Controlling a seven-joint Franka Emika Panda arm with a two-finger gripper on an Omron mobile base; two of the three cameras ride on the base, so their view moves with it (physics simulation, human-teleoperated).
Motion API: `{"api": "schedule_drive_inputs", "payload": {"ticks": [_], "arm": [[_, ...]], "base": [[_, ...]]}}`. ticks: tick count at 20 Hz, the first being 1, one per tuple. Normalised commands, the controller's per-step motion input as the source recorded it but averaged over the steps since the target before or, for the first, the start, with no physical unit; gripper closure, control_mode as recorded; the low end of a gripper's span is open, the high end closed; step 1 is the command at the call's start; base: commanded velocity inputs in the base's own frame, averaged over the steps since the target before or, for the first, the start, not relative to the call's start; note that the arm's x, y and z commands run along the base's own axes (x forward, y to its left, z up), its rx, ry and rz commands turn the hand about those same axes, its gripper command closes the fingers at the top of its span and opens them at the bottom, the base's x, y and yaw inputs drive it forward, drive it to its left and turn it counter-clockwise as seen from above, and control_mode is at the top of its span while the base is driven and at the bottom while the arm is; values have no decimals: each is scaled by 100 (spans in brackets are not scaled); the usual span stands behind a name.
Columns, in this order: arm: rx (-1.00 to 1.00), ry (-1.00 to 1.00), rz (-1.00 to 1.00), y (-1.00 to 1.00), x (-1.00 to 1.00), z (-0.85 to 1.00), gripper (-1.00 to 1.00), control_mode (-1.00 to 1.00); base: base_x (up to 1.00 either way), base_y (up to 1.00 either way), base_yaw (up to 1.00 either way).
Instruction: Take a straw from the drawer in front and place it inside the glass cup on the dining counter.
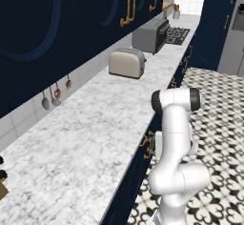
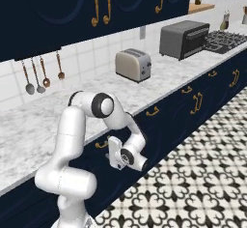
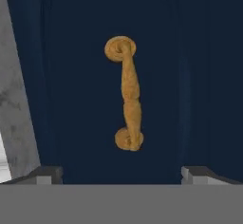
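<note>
Hovering the gripper straight in front of the drawer, jaws standing spread wide and released, clasping nothing

Looking along the hand view at the flat navy front, with the small brass handle lying lengthwise up the middle of that view, between the lines of the two dark fingertips and apart from both of them

Showing a strip of grey-veined marble along the left side of that same view, being the front edge of the worktop just above the drawer

Reaching, in the right base view, down and forward from the white arm, with the gripper pointing in at the navy front just under the worktop's front edge, near the brass handle; whether metal is touching metal there is not telling

Sitting shut, the drawer, its front lying in line with the neighbouring navy fronts along the run

Standing on the worktop well beyond the arm, near its back edge by the white tiles: a cream toaster, and further along a grey toaster oven, with a black stove top at the far end

Hanging on the tiled wall under the navy upper cabinets: a few spoons and ladles

Running beside the cabinet run, a black-and-white patterned floor
</note>
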Motion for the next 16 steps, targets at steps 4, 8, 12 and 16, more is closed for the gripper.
{"api": "schedule_drive_inputs", "payload": {"ticks": [4, 8, 12, 16], "arm": [[3, 9, 0, 10, 71, -18, -100, -100], [0, 10, 0, 34, 43, -23, -100, -100], [0, 5, 0, 58, 8, -3, -100, -100], [0, 4, 0, 56, 0, -5, -100, -100]], "base": [[0, 0, 0], [0, 0, 0], [0, 0, 0], [0, 0, 0]]}}
